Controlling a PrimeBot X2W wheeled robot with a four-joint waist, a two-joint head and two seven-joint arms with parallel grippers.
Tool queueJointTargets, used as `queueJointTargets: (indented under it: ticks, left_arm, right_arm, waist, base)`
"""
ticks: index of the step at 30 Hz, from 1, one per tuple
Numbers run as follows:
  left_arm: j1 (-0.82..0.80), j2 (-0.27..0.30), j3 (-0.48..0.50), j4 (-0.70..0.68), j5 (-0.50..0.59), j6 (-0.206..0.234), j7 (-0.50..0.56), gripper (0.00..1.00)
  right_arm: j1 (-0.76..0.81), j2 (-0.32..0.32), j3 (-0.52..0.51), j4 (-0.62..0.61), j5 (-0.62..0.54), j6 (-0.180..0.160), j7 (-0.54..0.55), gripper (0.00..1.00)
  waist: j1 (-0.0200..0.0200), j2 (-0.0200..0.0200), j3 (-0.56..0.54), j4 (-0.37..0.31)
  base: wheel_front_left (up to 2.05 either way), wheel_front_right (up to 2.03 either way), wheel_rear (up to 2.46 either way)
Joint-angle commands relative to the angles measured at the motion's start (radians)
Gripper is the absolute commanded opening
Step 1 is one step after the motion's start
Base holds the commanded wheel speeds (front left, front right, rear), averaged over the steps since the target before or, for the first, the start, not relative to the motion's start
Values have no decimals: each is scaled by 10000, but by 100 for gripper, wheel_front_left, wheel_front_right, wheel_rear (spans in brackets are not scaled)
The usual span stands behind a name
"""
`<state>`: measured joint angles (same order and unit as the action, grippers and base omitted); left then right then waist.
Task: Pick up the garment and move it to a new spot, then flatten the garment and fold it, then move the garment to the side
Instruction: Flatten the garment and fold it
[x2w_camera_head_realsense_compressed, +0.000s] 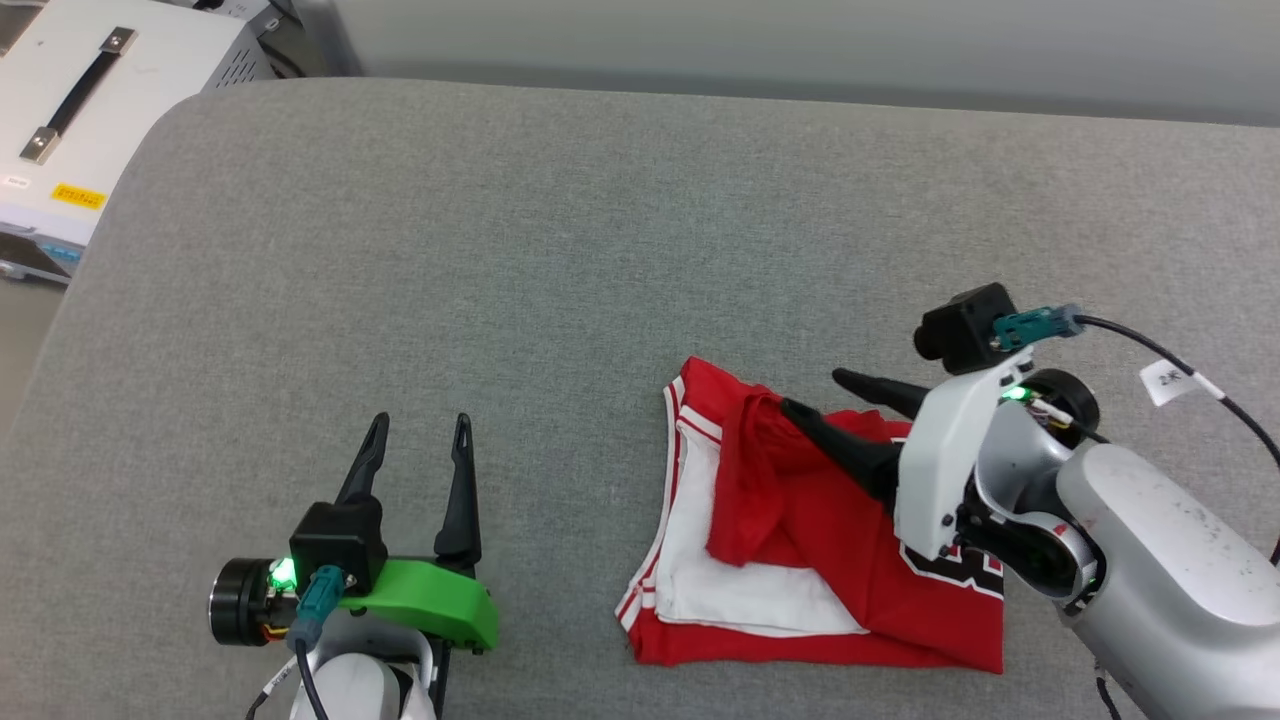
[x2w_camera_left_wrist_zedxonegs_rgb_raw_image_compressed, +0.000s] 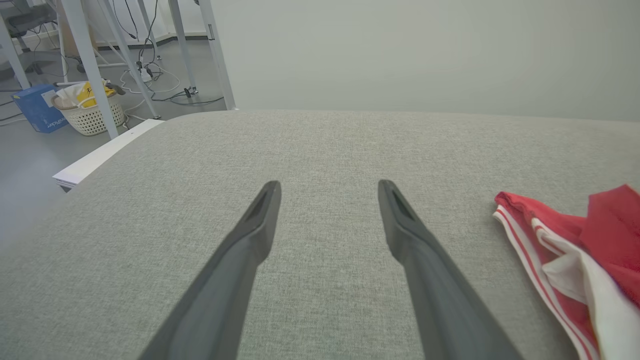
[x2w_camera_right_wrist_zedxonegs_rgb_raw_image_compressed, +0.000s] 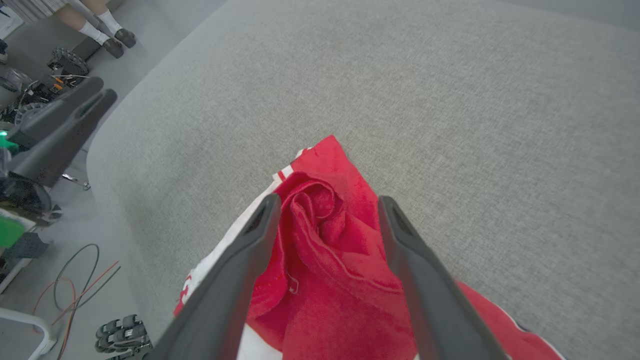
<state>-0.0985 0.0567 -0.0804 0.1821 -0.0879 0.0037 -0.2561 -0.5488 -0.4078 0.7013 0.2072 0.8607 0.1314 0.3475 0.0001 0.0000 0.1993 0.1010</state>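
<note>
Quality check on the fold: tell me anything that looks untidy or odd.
The garment is not flat: a red flap lies bunched over its white panel, by the open right gripper.

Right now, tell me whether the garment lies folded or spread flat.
Folded, untidily: the garment lies doubled over in layers, a red flap bunched on top.

The worktop (x2w_camera_head_realsense_compressed: 500, 250) is showing a grey woven cloth cover, matt and slightly coarse. The shirt (x2w_camera_head_realsense_compressed: 800, 520) is lying as soft, matt, creased cloth. The left gripper (x2w_camera_head_realsense_compressed: 421, 425) and right gripper (x2w_camera_head_realsense_compressed: 812, 390) are showing dark matt plastic fingers. The green bracket (x2w_camera_head_realsense_compressed: 430, 600) is gleaming as smooth plastic; the silvery forearm (x2w_camera_head_realsense_compressed: 1150, 560) is shining dully.
</note>
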Motion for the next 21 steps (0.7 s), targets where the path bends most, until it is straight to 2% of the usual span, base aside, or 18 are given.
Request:
queueJointTargets:
  ticks: [1, 5, 10, 16, 21]
  left_arm:
    - [103, -55, 73, -2, 72, -62, -57, 100]
    - [178, -56, 150, -35, 120, -125, -57, 100]
    - [330, -56, 268, -66, 153, -188, -57, 100]
    - [472, -13, 425, -101, 211, -283, -57, 100]
    - [582, 1, 512, -175, 261, -333, -57, 100]
  right_arm:
    - [192, -167, -193, -268, -20, -7, -338, 100]
    - [503, -580, -1082, -713, -843, -7, -1622, 100]
    - [1303, -444, -2785, -724, -2195, -7, -3373, 100]
    - [2526, 222, -4819, -572, -3769, -7, -4741, 100]
    - [3482, 965, -6090, -716, -5003, -7, -5590, 100]
  waist:
    - [-1, 0, -226, -269]
    - [-1, 0, -332, -493]
    - [-1, 0, -524, -703]
    - [-1, 0, -724, -868]
    - [-1, 0, -881, -936]
  base:
    - [0, 0, 0]
    - [0, 0, 0]
    - [0, 0, 0]
    - [0, 0, 0]
    - [0, 0, 0]
